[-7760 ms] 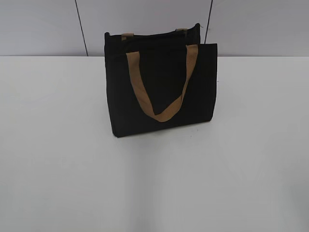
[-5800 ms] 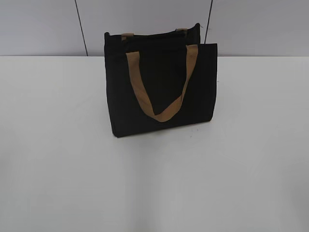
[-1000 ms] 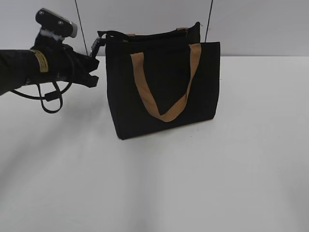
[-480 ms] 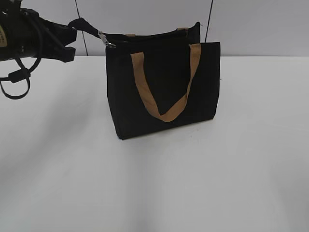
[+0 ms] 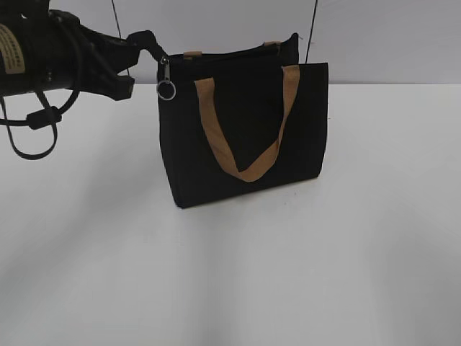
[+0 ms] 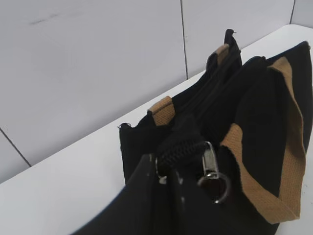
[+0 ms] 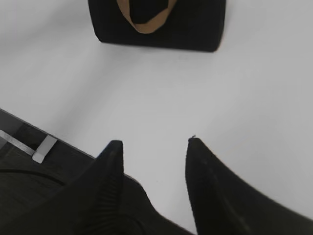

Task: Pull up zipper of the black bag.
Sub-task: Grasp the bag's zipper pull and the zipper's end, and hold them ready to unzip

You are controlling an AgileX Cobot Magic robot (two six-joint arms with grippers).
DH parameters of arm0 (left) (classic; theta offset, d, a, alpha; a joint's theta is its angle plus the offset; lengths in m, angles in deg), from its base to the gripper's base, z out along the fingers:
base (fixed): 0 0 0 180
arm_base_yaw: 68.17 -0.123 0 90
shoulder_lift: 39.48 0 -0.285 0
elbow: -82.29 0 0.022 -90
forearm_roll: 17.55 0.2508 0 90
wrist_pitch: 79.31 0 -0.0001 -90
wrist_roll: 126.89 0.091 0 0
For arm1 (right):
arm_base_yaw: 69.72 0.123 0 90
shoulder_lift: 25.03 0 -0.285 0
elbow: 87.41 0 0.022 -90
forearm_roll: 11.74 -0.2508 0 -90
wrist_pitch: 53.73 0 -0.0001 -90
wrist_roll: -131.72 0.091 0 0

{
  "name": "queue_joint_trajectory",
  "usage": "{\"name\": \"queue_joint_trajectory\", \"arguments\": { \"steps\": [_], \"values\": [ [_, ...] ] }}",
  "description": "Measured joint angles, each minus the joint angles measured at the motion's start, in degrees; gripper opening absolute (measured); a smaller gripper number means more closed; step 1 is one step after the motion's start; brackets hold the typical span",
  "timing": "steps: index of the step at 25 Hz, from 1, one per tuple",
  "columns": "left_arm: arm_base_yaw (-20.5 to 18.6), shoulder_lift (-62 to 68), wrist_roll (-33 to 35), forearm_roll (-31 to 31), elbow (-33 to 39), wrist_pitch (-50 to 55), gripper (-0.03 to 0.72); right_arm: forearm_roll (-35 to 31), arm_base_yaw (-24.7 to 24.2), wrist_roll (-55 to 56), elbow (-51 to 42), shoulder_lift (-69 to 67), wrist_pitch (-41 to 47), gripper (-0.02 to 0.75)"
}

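While the left gripper (image 5: 142,45) pinches the zipper (image 6: 183,149) end tab at the upright black bag (image 5: 245,137)'s top-left corner, pull ring (image 5: 166,90) dangling, right gripper (image 7: 152,147) idle, open: anchoring step; pull needs grasping next.

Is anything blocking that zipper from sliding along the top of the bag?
Nothing visible does. The left tool is at the zipper's end, its pull dangling, and the bag's top edge looks free; the tan handle hangs down the front.

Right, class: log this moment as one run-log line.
left gripper: shut on zip end tab of boxy black fabric bag | silvery ring pull: hanging free | right gripper: open, away from bag
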Motion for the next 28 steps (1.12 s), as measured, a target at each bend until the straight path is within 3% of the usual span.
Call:
{"name": "queue_joint_trajectory", "arguments": {
  "steps": [7,19,28],
  "values": [
    [0.04,-1.36,-0.16,-0.17,0.02,0.00,0.022,-12.49,0.00,-14.35,1.39,-12.11,-6.55,0.324],
    [0.04,-1.74,-0.16,-2.23,0.02,-1.02,0.022,-40.78,0.00,-43.84,2.37,-32.76,-13.45,0.324],
    [0.04,-1.74,-0.59,-4.65,0.02,-6.47,0.022,-45.07,0.00,-51.41,13.63,-47.31,-13.23,0.324]
  ]
}}
